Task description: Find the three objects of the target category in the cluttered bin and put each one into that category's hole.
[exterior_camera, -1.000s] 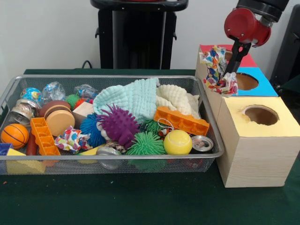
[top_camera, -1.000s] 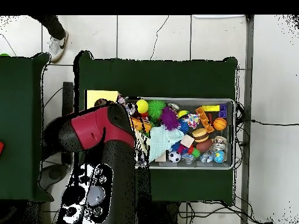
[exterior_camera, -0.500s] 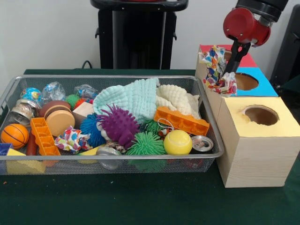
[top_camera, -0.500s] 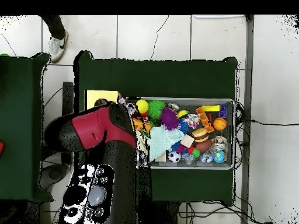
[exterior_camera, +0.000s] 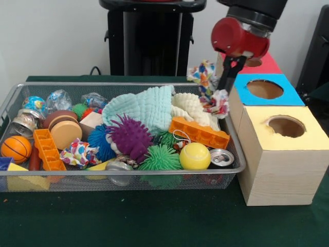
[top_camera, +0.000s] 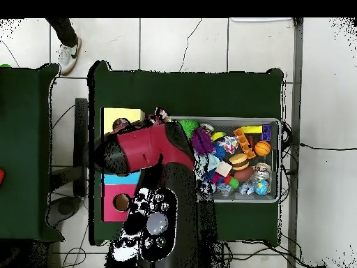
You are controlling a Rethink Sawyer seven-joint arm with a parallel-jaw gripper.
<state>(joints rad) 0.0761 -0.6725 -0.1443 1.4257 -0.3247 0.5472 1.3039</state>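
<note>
So right now I've got the gripper [exterior_camera: 224,88] pinched onto a scrunched-up piece of colourful patterned paper [exterior_camera: 208,85], and it's held in the air over the bin's [exterior_camera: 234,157] corner nearest the boxes, just beside the blue-topped box [exterior_camera: 288,96] and above the cream knit cloth [exterior_camera: 195,105]. The red-topped box [exterior_camera: 267,65] sits behind the blue one and the yellow-topped box [exterior_camera: 308,139] in front, each with a round hole. My guess is this is a paper-type item, so the other scrunched-up patterned piece in the bin is probably its mate, though I can't tell from here which hole is the paper one. The trick for this step, I reckon, is height: the paper sticks up stiffly beside the fingers, so I'd keep it high enough that the lower bits clear the box edge, then centre over the hole before lowering. If I let go while it's resting on the rim, it'll just sit there half in. In the overhead view the arm [top_camera: 150,150] covers most of the blue box, so I'm leaning on the front view for lining up.
</note>
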